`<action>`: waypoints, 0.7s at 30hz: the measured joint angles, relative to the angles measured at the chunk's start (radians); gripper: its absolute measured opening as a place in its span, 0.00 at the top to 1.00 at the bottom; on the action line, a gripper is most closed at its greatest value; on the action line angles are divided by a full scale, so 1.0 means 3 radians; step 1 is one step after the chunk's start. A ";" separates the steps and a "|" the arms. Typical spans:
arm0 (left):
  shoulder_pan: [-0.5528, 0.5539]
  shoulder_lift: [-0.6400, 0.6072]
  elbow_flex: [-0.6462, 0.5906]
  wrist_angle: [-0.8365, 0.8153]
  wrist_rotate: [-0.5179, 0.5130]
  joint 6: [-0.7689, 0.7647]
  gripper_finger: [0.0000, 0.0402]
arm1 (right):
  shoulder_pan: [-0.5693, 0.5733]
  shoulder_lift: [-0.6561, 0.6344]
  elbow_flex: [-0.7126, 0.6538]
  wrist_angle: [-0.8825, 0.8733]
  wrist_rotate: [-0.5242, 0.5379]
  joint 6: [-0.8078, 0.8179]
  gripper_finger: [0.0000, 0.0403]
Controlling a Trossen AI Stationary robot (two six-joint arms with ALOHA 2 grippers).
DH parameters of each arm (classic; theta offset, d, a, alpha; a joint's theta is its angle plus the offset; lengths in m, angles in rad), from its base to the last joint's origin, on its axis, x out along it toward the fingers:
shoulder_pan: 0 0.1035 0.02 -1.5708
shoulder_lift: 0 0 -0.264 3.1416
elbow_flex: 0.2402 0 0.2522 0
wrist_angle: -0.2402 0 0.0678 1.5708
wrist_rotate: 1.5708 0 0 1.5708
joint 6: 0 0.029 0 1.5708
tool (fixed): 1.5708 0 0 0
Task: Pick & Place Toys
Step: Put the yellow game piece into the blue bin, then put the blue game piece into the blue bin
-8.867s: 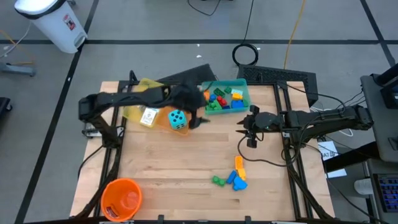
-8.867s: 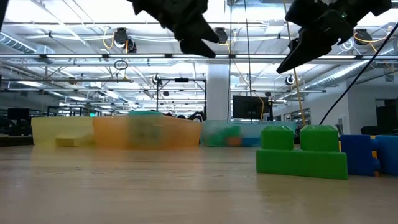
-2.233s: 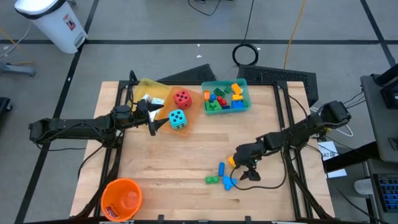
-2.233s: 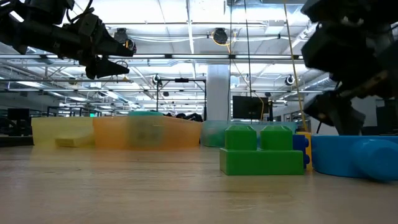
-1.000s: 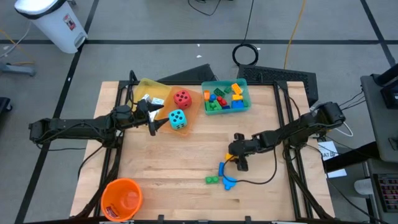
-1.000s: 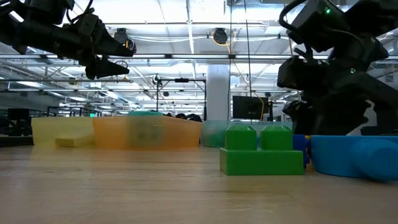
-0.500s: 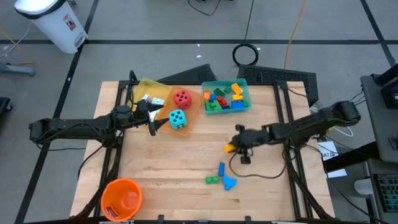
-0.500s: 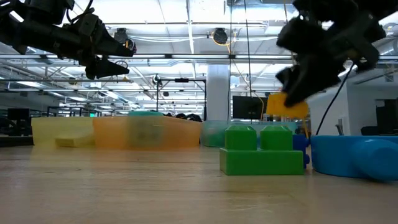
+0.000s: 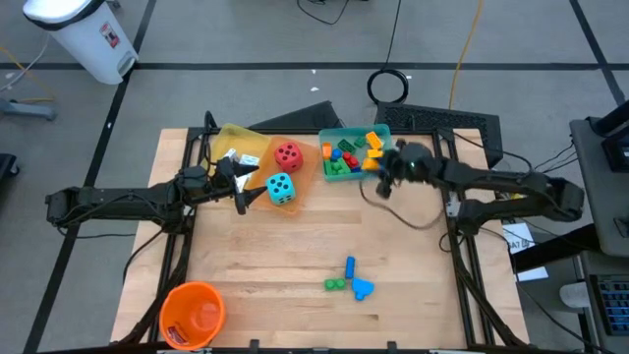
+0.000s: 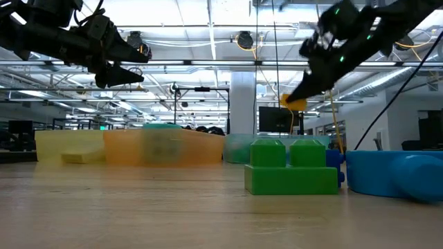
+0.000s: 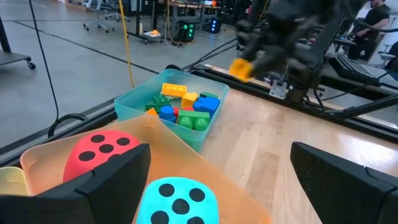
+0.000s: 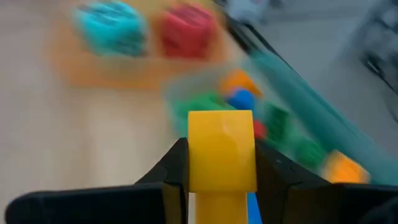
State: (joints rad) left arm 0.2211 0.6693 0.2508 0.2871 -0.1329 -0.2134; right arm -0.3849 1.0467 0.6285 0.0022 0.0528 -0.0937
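Note:
My right gripper is shut on a yellow brick and hovers at the near right corner of the teal tray, which holds several bricks. The brick also shows in the low view and the left wrist view. A green brick and two blue bricks lie on the table near its front edge. A red die and a cyan die sit in the orange tray. My left gripper waits open beside the cyan die. My right gripper pinches the yellow brick by its two opposite sides between its two fingers. The fingers come from the table's right side, slanting down. The brick is lifted clear, well above the table, with its end sticking out past the fingertips.
A yellow tray with white cards lies left of the orange tray. An orange bucket stands at the near left corner. Bare wood lies between the trays and the loose bricks.
My right gripper has taken the yellow brick from the group near the table's front edge and lifted it clear. It has swung up and toward the far edge, tipping closer to level, and now stands by the teal tray. The other loose bricks have shifted left, and another yellow one is now in the teal tray.

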 joint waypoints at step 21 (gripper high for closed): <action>0.0000 0.0000 0.0000 0.0003 -0.0006 0.0031 0.02 | -0.0879 0.1495 0.0000 0.1270 -0.0271 -0.0152 0.50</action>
State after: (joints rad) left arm 0.2211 0.6693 0.2508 0.2878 -0.1349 -0.2043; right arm -0.6487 1.4952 0.6285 0.3831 -0.0285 -0.1393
